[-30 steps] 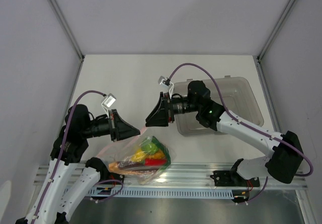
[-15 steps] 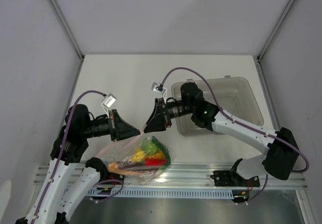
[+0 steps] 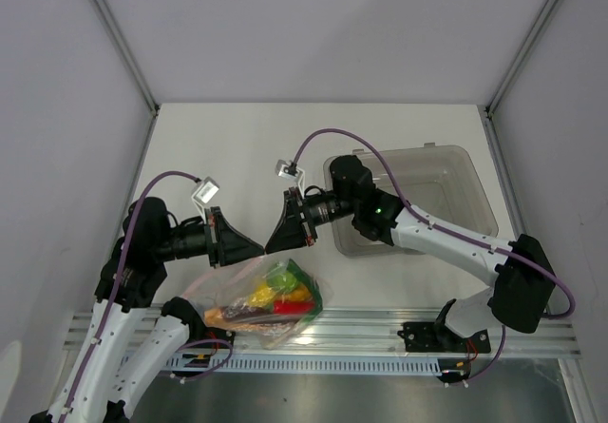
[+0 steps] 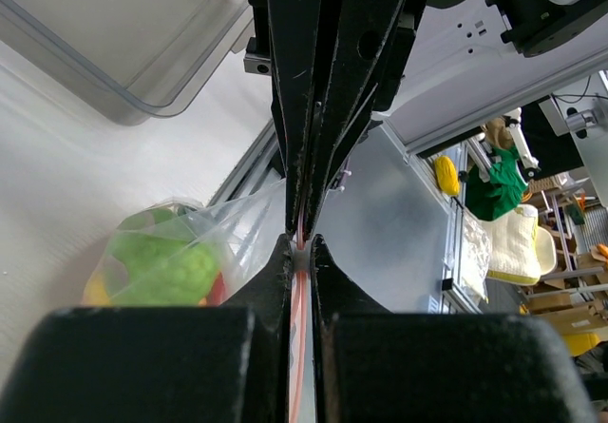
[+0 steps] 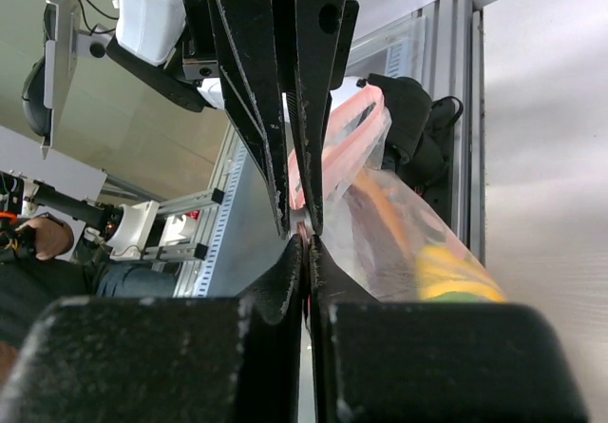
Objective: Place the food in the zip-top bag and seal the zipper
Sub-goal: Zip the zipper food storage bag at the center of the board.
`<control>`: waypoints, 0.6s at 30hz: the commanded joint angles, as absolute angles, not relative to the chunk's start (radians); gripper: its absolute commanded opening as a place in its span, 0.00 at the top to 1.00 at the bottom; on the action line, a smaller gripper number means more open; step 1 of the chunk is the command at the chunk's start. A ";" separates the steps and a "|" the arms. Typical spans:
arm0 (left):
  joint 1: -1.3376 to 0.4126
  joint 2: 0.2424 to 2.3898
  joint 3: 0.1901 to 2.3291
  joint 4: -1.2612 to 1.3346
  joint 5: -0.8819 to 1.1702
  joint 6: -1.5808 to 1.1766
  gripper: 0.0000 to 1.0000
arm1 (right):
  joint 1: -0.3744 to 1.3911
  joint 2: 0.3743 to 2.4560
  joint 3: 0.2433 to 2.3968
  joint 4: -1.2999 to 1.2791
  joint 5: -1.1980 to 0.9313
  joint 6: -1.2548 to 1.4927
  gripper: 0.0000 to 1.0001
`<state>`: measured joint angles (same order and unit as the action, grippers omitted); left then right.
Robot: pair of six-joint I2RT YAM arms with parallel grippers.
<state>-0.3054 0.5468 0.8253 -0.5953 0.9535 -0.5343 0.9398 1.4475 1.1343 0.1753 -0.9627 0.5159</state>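
Note:
The clear zip-top bag [image 3: 271, 299] hangs at the table's near edge with the food [image 3: 280, 290] inside: green, yellow, red and orange pieces. Its pinkish-red zipper [image 4: 299, 328] runs along the mouth between both grippers. My left gripper [image 3: 258, 248] is shut on the zipper [image 3: 265, 249]. My right gripper [image 3: 269, 245] is shut on the same strip, tip to tip with the left one. In the left wrist view the gripper [image 4: 300, 248] pinches the strip with the bag [image 4: 180, 261] to its left. In the right wrist view the gripper [image 5: 306, 240] pinches the strip with the bag [image 5: 408, 233] to its right.
A grey translucent rigid bin [image 3: 446, 195] stands at the right under my right arm; it also shows in the left wrist view [image 4: 114, 43]. An aluminium rail [image 3: 380, 333] runs along the near edge beneath the bag.
My right gripper has slid left along the zipper until its tip meets my left gripper. The left arm and the bag have stayed in place.

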 commanded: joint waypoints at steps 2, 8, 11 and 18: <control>-0.313 0.542 0.850 -0.578 0.980 -0.509 0.99 | 0.946 1.437 1.181 0.167 -0.948 0.480 1.00; -0.313 0.538 0.854 -0.600 0.968 -0.500 1.00 | 0.930 1.378 1.163 0.071 -0.801 0.402 1.00; -0.313 0.538 0.861 -0.624 0.953 -0.485 0.99 | 0.896 1.356 1.141 0.078 -0.787 0.410 1.00; -0.313 0.534 0.884 -0.690 0.891 -0.448 0.99 | 0.845 1.328 1.120 0.075 -0.782 0.413 1.00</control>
